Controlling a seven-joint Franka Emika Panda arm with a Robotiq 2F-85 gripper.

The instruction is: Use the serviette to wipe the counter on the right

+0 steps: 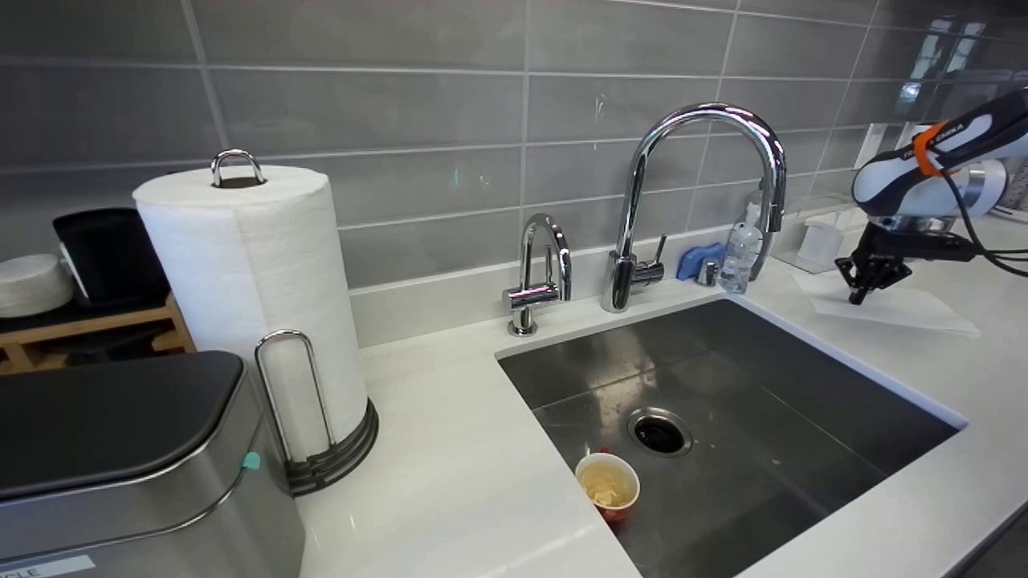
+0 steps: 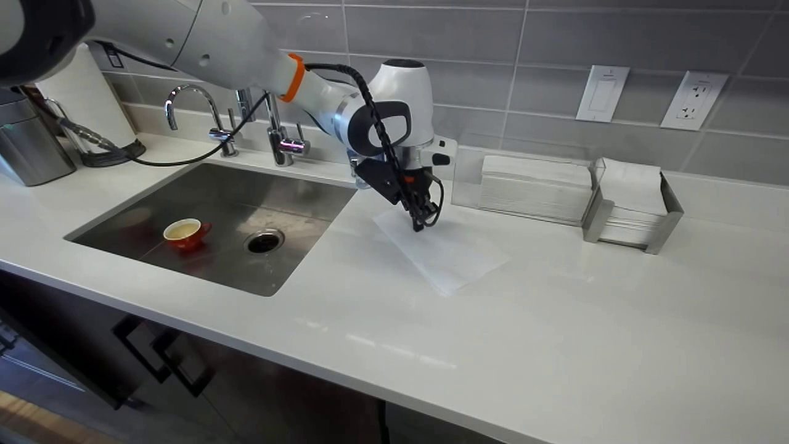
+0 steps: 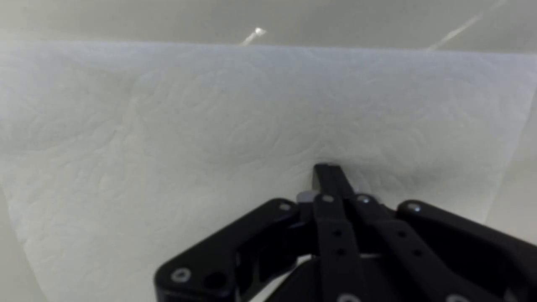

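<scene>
The claw point(image 3: 329, 168) is pressed together, its end set down on the serviette point(image 2: 456, 262); whether it pinches a fold cannot be told. The serviette lies nearly flat on the bench point(image 2: 567, 345), right of the sink point(image 1: 723, 482) in both exterior views, presumably spread so that downward pressure can drag it along. Spare paper point(image 2: 535, 191) stands stacked in holders point(image 2: 673, 213) by the wall point(image 2: 468, 74), likely for easy taking; a red cup point(image 2: 187, 237) sits in the sink, perhaps awaiting washing. The arm point(image 1: 964, 143) reads "EMIKA"; the label point(image 1: 48, 567) on the bin point(image 1: 185, 502) shows "CLE", probably ending "RECYCLE".
</scene>
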